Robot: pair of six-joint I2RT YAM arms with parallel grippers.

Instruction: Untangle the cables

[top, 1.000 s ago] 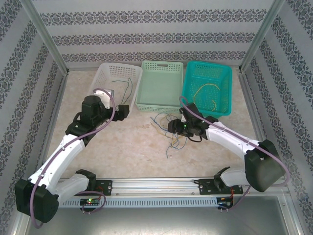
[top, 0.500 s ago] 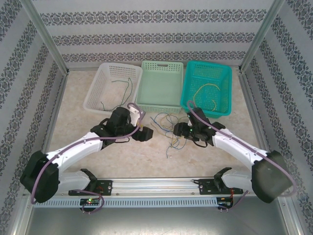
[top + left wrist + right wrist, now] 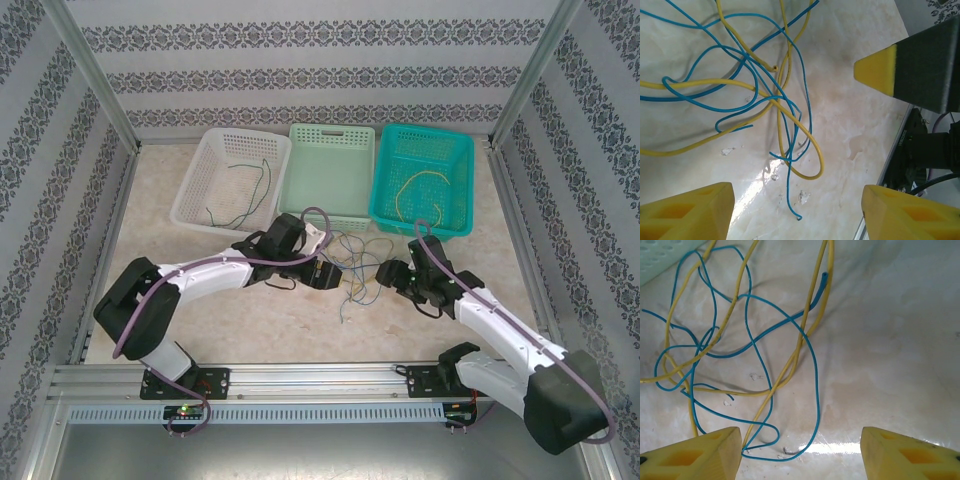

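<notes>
Cables (image 3: 350, 263) loop thin and glossy over marbled tabletop (image 3: 250, 312).

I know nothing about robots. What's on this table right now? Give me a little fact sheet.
Loose wires: blue and yellow tangle on the table, in front of the baskets
Left gripper: open, at the tangle's left side
Right gripper: open, at its right side
White basket: green wires inside
Green basket: between the other two
Teal basket: a yellow wire inside
</notes>
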